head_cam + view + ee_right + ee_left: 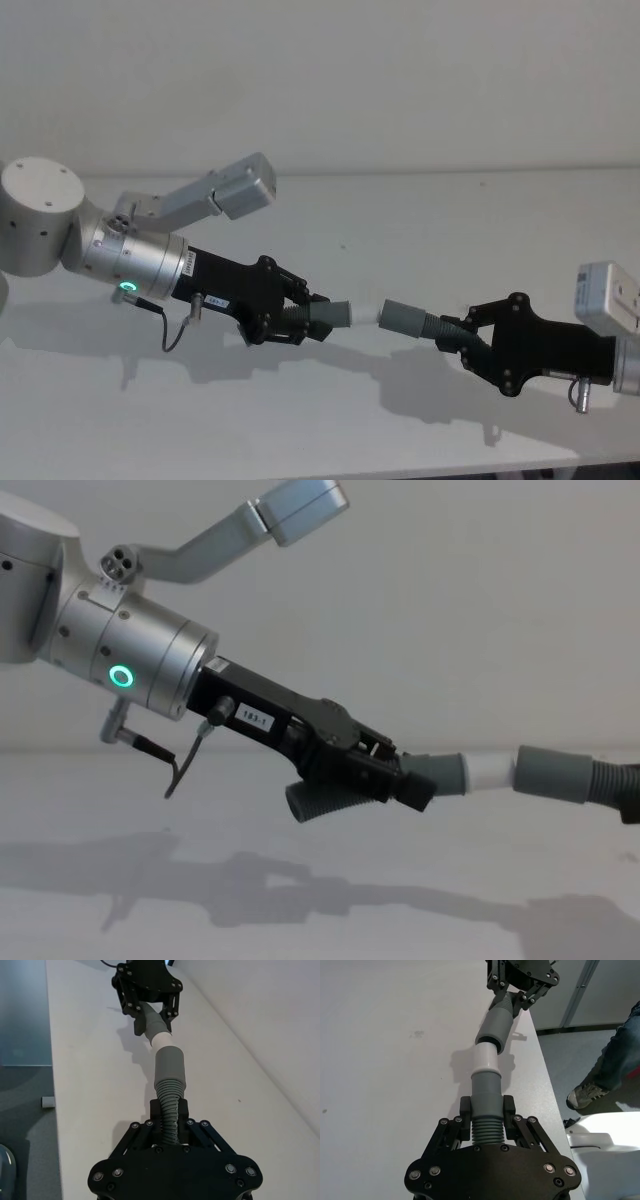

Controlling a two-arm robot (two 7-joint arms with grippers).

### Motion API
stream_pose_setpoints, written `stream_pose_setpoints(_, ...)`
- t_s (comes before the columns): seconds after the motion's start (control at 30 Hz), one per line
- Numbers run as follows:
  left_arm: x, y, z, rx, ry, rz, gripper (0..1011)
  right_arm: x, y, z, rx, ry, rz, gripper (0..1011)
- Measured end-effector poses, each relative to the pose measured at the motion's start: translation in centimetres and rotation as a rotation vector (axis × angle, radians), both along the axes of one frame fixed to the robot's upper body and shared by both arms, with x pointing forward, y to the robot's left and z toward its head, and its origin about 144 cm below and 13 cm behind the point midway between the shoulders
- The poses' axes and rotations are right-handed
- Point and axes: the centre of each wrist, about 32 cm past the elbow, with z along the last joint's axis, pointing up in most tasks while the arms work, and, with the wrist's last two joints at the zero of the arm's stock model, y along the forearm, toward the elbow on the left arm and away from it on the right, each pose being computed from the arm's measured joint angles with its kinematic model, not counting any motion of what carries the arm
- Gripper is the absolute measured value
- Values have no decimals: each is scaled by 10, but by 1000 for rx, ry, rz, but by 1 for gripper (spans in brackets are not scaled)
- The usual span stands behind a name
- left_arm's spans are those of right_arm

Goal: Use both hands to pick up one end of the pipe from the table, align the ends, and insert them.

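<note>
Both pieces of the pipe are held in the air above the white table [350, 420]. My left gripper [318, 312] [487, 1106] [415, 785] is shut on the smooth grey part of the left piece [486, 1090], whose white plug tip [486, 1057] [490, 770] points right. On the ribbed hose of the right piece [169, 1067] my right gripper [457, 335] [169, 1110] is shut. That piece's open grey cuff [405, 318] [555, 773] faces the plug. The two ends are at an angle, and the white tip sits at the cuff's mouth. I cannot tell whether it has gone in.
The table's front edge [545, 1075] runs close beside both grippers, with floor beyond it. A thin cable [175, 330] hangs from the left wrist. A plain wall [400, 80] rises behind the table. Both arms' shadows fall on the bare surface below them.
</note>
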Motion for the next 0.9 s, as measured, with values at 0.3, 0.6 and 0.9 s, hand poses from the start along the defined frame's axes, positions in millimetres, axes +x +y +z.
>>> stream_pose_setpoints(0.3,2,-2,1,-1,4,-12,336,2,2,2,-10,-1,29,153)
stream_pose_setpoints(0.6,4,-1,3,11,21,-45,336,3,2,4,-8,-3,41,155)
stream_pose_setpoints(0.9,5,2,6,43,55,-92,336,4,3,5,0,-2,42,155)
